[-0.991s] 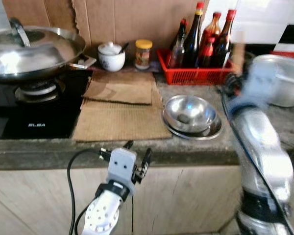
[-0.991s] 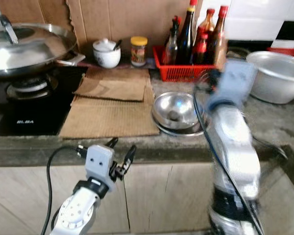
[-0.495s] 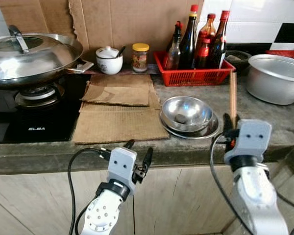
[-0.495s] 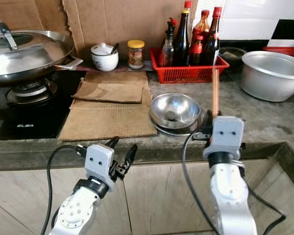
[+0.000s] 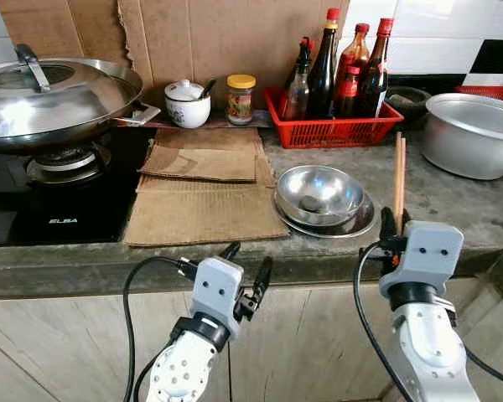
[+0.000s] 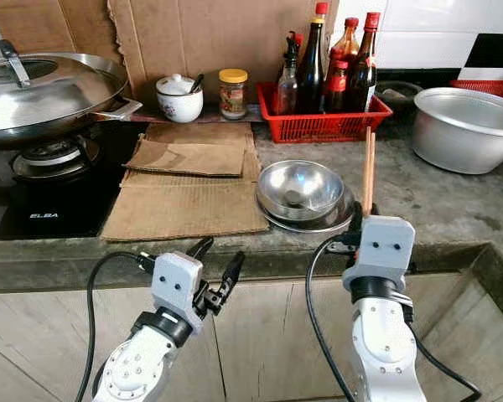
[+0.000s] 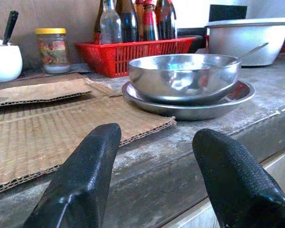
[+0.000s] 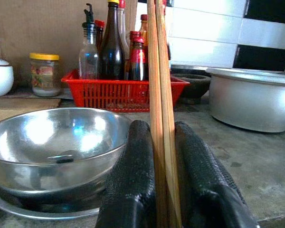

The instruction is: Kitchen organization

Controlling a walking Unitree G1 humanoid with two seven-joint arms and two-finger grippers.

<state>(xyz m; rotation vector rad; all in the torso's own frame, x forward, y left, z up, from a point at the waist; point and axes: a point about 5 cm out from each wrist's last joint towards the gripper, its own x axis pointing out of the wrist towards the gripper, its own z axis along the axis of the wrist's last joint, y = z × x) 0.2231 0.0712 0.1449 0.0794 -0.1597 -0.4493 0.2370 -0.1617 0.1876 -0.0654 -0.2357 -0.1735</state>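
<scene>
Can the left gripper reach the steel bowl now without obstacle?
Probably yes: the left gripper is open at the counter edge, and only flat cardboard lies before the steel bowl.

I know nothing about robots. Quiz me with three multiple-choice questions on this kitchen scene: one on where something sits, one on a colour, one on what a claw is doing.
1. Where does the steel bowl sit?
A. on a steel plate
B. in the red basket
C. on the stove

2. What colour is the basket holding the bottles?
A. blue
B. red
C. white

3. What is the right claw doing?
A. hanging open
B. gripping a jar
C. clamping chopsticks upright

Answers:
1. A, the steel bowl rests on a steel plate.
2. B, the basket under the bottles is red.
3. C, the right claw pinches the chopsticks.
</scene>
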